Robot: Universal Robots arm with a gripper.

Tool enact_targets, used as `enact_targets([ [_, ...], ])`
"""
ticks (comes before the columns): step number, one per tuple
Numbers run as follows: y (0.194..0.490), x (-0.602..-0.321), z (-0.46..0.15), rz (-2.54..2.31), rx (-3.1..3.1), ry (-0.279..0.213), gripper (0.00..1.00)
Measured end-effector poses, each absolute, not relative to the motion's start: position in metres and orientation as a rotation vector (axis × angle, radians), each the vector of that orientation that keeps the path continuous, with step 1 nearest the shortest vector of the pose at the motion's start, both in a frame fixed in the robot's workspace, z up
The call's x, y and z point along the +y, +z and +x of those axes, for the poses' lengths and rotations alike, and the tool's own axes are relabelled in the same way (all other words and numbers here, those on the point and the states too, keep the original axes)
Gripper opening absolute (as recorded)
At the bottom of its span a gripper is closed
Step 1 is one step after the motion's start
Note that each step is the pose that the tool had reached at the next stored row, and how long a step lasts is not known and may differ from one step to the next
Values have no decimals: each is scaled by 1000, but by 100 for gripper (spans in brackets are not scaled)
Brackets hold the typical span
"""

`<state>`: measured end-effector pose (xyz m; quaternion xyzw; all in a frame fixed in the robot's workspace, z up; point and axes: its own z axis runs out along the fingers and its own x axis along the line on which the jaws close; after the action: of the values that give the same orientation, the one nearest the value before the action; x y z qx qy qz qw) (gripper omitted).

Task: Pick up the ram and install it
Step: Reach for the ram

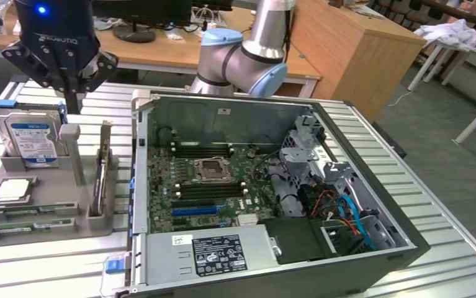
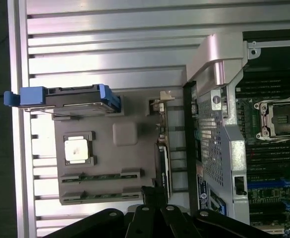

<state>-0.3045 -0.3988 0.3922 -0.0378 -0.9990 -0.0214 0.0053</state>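
Two green ram sticks [image 1: 21, 214] stand on edge in grooves along the near edge of a grey holder [image 1: 51, 220] at the exterior view's left. In the wrist view the ram sticks [image 2: 99, 175] lie side by side below a square silver CPU [image 2: 79, 148]. My gripper [image 1: 72, 104] hangs high over the right side of the holder, shut with nothing in it. Its dark fingertips [image 2: 153, 195] sit over the holder's edge, close to a thin card standing on edge. The open computer case [image 1: 143, 186] holds the motherboard's black memory slots [image 1: 207, 190] beside the CPU socket [image 1: 213, 169].
A hard drive [image 1: 27, 133] with a blue label stands upright in the holder. A thin card [image 1: 102, 174] stands on edge between the holder's middle and the case wall. The power supply [image 1: 217, 253] and loose cables [image 1: 345, 214] fill the case's near side. Ribbed metal tabletop [image 1: 56, 261] surrounds everything.
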Motion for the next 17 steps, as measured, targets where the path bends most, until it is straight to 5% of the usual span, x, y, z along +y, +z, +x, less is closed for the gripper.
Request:
enact_targets([
  [17, 392, -399, -326, -118, -3119, -66, 11],
])
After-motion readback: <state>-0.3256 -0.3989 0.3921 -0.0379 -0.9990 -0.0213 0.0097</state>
